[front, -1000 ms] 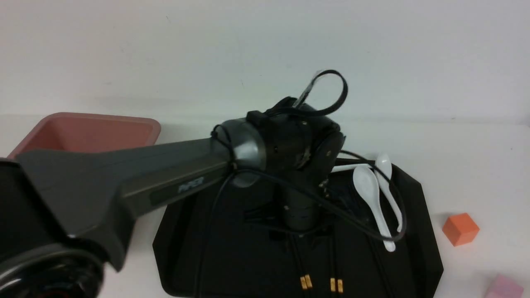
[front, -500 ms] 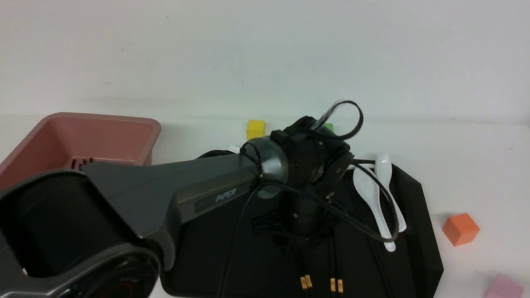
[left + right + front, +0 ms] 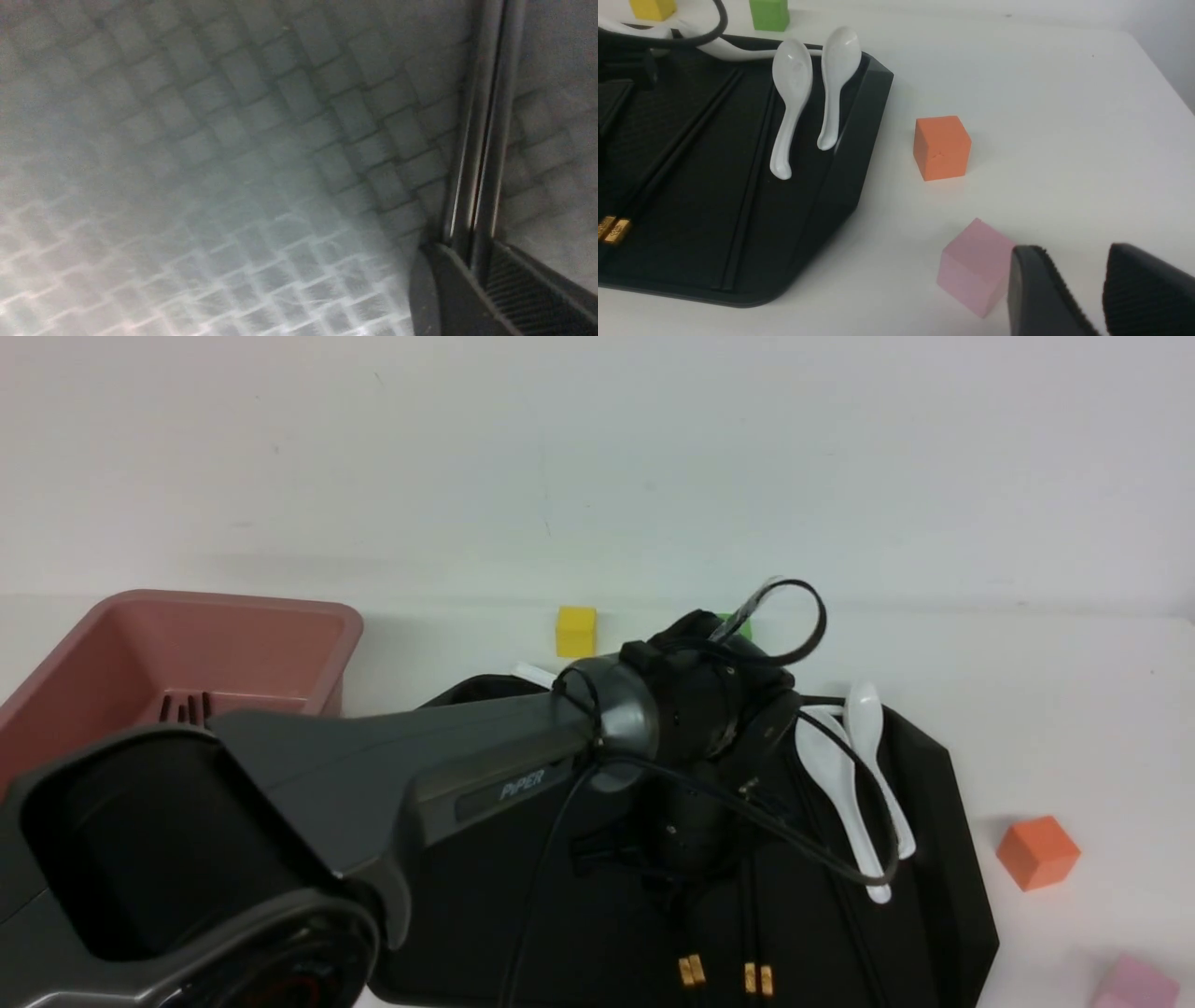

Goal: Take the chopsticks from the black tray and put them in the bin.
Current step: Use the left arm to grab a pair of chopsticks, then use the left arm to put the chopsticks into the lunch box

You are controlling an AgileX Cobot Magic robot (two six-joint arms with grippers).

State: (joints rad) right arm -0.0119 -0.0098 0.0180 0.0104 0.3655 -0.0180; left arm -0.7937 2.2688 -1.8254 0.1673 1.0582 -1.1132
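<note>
Fingers [image 3: 439, 298] of the left gripper [image 3: 477, 254] pinch two chopsticks [image 3: 481, 140] between them on the black tray [image 3: 233, 140].

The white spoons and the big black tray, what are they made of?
The white spoons look like glazed ceramic or glossy plastic: they are smooth, with bright shiny spots on the bowls. The black tray looks like matte plastic: it has a dull, moulded rim and a woven-pattern texture on its floor up close.
</note>
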